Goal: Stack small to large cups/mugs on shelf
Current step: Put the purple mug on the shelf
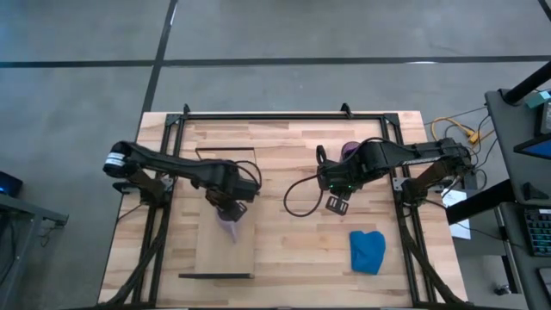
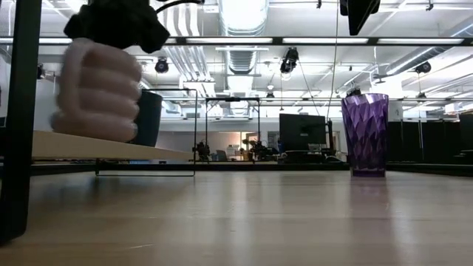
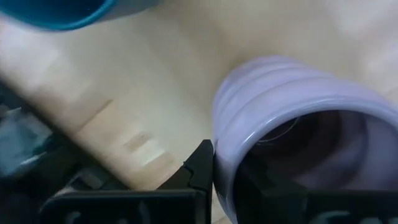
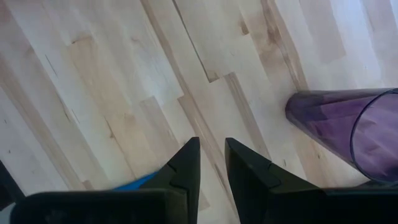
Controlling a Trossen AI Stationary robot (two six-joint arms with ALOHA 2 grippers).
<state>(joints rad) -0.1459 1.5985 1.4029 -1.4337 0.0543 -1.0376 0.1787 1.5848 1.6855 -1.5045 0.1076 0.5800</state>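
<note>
While the left gripper (image 1: 231,209) hangs over the shelf (image 1: 225,250), its fingers (image 3: 202,171) hold the lilac mug (image 3: 292,143) by the rim — one finger outside the wall, the other inside the mouth. In the low view the mug (image 2: 96,90) looks to sit at or just above the plank (image 2: 103,148); contact cannot be told. Just beyond it stands the blue cup (image 2: 149,118), also on the shelf; the left wrist view catches its rim (image 3: 62,12) near the mug.

Three vessels show in all: one blue cup, one lilac mug, one purple tumbler (image 2: 365,133). The tumbler stands upright on the table (image 1: 293,164), well apart from the shelf, on the right side. In the high view only a sliver of it (image 1: 350,150) shows beside the right arm.

The right gripper (image 1: 336,203) hovers above bare table near the tumbler, holding nothing; its two fingers (image 4: 183,171) stand narrowly apart. The right wrist view shows the tumbler (image 4: 348,134) off to one side of them, not between them.

One blue cloth (image 1: 367,251) lies crumpled on the table, nearer the front edge on the right. There are two arms, one shelf, one cloth.
</note>
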